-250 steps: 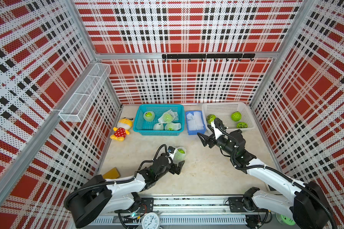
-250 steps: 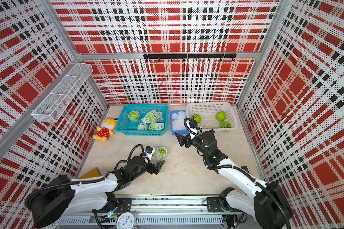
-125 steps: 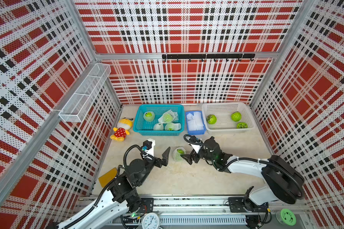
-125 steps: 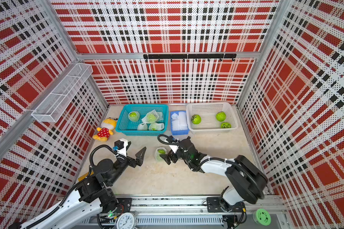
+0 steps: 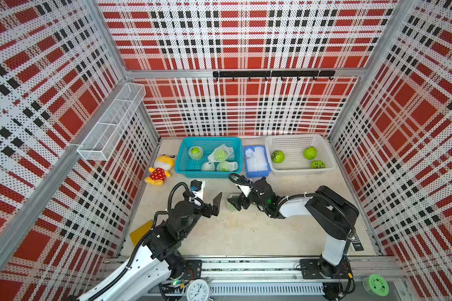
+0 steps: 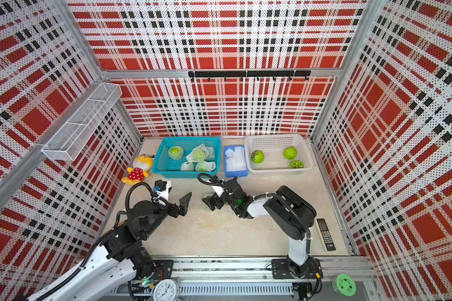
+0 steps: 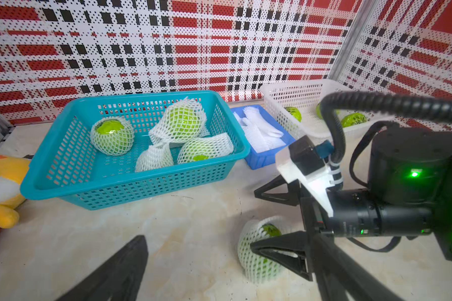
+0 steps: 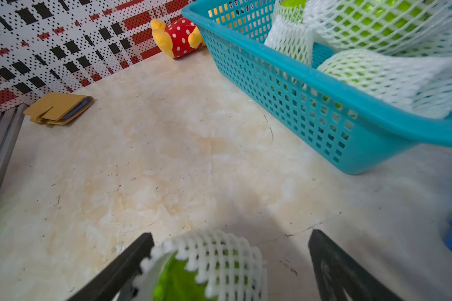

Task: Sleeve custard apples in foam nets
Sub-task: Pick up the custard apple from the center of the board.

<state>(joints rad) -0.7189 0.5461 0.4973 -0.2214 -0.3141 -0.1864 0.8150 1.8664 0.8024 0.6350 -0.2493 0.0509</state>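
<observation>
My right gripper [image 8: 230,237] stands wide open astride a custard apple [image 8: 178,281] already in its foam net [image 8: 219,250]. The fruit lies on the table [image 8: 167,143] just in front of the teal basket [image 7: 141,96]. One finger rests against the net and the other is clear. My left gripper [image 5: 209,202], also spread and empty, hangs near that basket's front. I judge this the delivery step: close gently, lift, clear the rim, and release among the sleeved fruit [image 7: 112,135].

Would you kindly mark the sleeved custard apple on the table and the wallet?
sleeved custard apple [image 7: 270,230]: left wrist view, its exposed green skin.
wallet [image 8: 59,106]: right wrist view, its yellow cover.
</observation>
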